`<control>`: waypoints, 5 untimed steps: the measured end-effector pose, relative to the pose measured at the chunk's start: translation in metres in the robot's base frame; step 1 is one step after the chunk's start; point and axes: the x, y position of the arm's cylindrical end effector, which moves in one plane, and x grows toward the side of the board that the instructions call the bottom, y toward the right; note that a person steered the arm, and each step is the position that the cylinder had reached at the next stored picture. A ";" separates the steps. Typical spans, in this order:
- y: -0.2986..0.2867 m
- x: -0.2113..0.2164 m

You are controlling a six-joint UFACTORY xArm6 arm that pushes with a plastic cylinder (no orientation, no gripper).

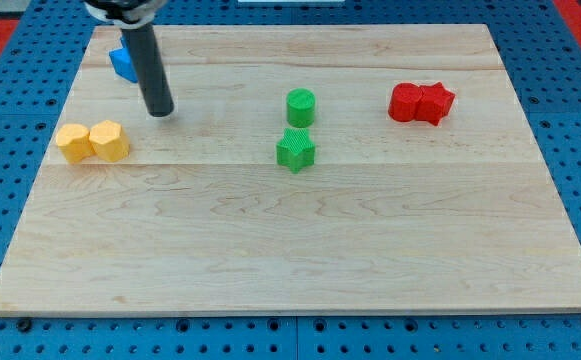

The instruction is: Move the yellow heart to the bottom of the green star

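Note:
Two yellow blocks sit touching at the view's left: the left one (71, 142) looks like a heart, the right one (110, 141) like a hexagon, though the shapes are hard to tell. The green star (295, 150) lies near the middle, just below a green cylinder (300, 106). My tip (160, 111) rests on the board above and to the right of the yellow blocks, a short gap away, and far left of the green star.
A blue block (122, 64) sits at the top left, partly hidden behind the rod. Two red blocks (407, 102) (436, 102) touch each other at the upper right. The wooden board (290, 250) has blue pegboard around it.

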 end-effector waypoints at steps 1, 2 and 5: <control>-0.063 0.028; -0.107 0.042; -0.078 0.091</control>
